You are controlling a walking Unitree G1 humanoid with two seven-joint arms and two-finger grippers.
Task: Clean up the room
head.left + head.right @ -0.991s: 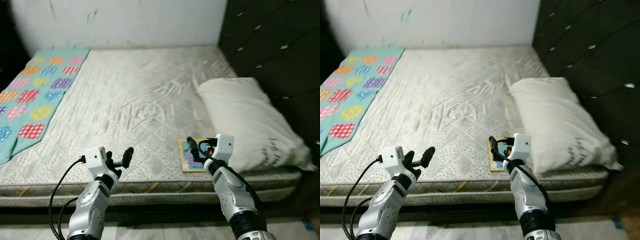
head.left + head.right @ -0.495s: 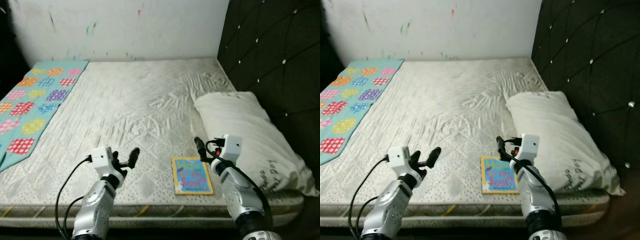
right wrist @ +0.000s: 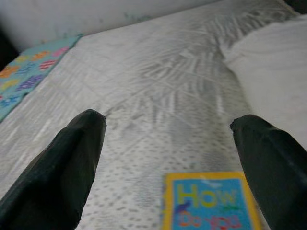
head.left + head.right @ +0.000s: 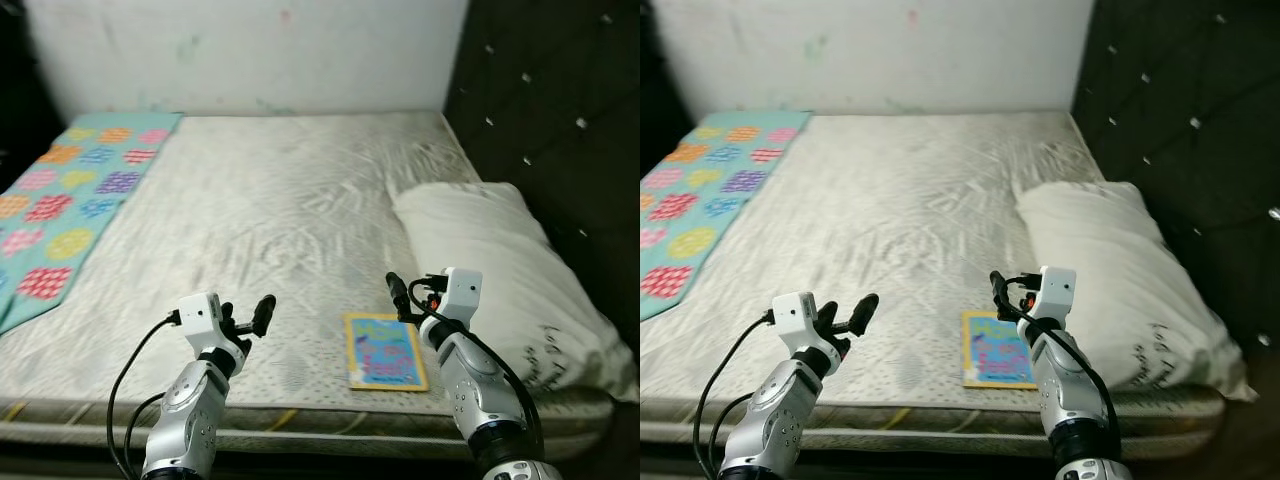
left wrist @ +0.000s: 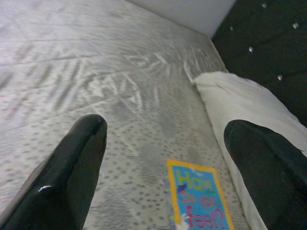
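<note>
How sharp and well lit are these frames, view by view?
Eye views: soft, evenly lit; book title unreadable, headboard nearly black. Left wrist view: book fairly crisp, fingers sharp. Right wrist view: book and mattress blurred, pillow washed out.

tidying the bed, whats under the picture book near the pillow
The picture book lies flat on the bare quilted mattress, beside the white pillow. Whatever may be beneath its cover is hidden.

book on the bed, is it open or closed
Closed: the book lies flat on the mattress beside the pillow, front cover up, no pages showing.
</note>
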